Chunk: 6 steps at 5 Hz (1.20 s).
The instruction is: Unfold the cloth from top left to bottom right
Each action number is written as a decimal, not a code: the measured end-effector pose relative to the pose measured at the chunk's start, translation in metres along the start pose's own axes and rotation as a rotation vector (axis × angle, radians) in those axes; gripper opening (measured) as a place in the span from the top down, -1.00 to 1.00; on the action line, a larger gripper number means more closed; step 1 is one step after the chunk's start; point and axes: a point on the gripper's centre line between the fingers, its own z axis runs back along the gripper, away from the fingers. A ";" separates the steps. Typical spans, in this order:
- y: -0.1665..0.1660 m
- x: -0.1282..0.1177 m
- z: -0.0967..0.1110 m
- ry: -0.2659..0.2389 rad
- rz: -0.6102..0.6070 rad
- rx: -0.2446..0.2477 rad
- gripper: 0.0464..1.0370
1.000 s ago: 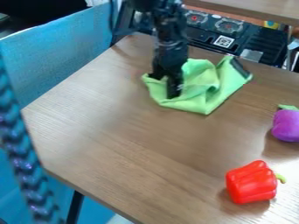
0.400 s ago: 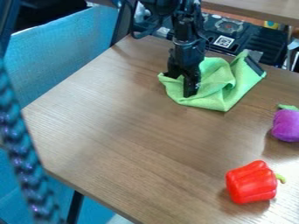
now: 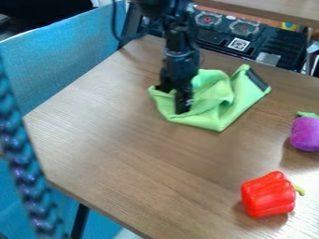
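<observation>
Tabletop: cloth (rumpled) under jaws.

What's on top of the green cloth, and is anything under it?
The gripper is down over the left part of the cloth, beside a raised fold. The table shows around the cloth, but whatever lies under it is covered, so I can't tell.

- The cloth lay on the table.
- The hand was at the cloth's left part, as the camera saw it.
- Right of the cloth and nearer the camera sat the eggplant.
- The pepper sat before the cloth, off to the right.
- Behind the cloth, past the table, was equipment.
</observation>
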 end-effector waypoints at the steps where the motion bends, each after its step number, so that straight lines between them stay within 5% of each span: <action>1: 0.011 -0.037 0.000 0.049 -0.003 0.021 -0.92; 2: 0.015 -0.068 0.003 0.073 -0.046 0.111 -0.92; 3: 0.030 -0.110 0.004 0.101 0.004 0.130 -0.92; 4: 0.029 -0.116 0.004 0.081 0.001 0.111 -0.93; 6: 0.004 -0.049 0.007 0.038 -0.039 0.064 -0.93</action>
